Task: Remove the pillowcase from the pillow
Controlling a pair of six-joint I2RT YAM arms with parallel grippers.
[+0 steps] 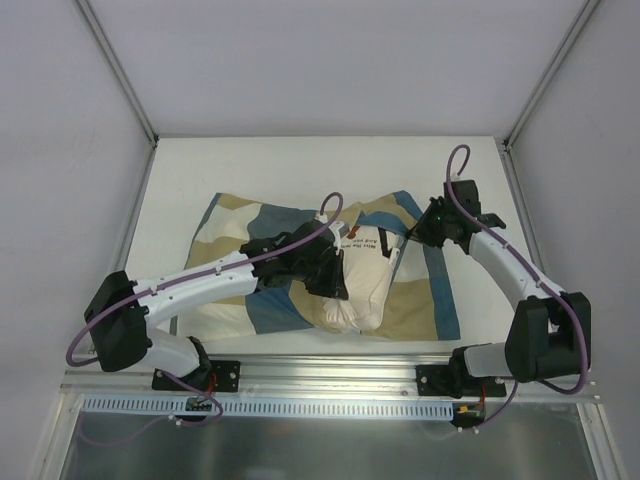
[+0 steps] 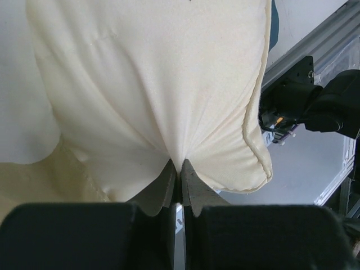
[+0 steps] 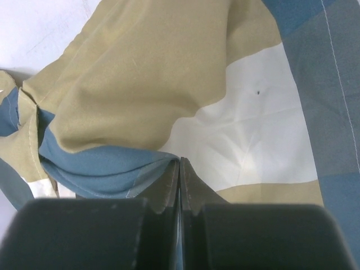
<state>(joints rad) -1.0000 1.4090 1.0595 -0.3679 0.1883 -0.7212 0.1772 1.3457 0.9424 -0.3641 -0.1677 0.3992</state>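
Looking down through the top camera, I see the pillowcase spread over the middle of the white table, its blue, tan and cream blocks running from left of centre to the lower right of the frame. The pillow lies in the centre of the frame on that cloth, plain cream, with its printed label facing up at its upper end. Checked cloth shows on both sides of it and beneath it. I cannot tell how much of it sits inside the cover.

My left gripper comes in from the lower left and sits on the pillow's left flank. In the left wrist view the left gripper is clenched on the pillow. Cream fabric is gathered into pleats that fan upward from the pinch, and the seamed edge of the cushion curves down the right of that frame.

My right gripper reaches in from the right, just beside the pillow's upper right corner. In the right wrist view the right gripper is clamped on the pillowcase. A blue fold runs into the pinch from the left, with a tan panel bunched above it and a cream block lying flatter to the right.
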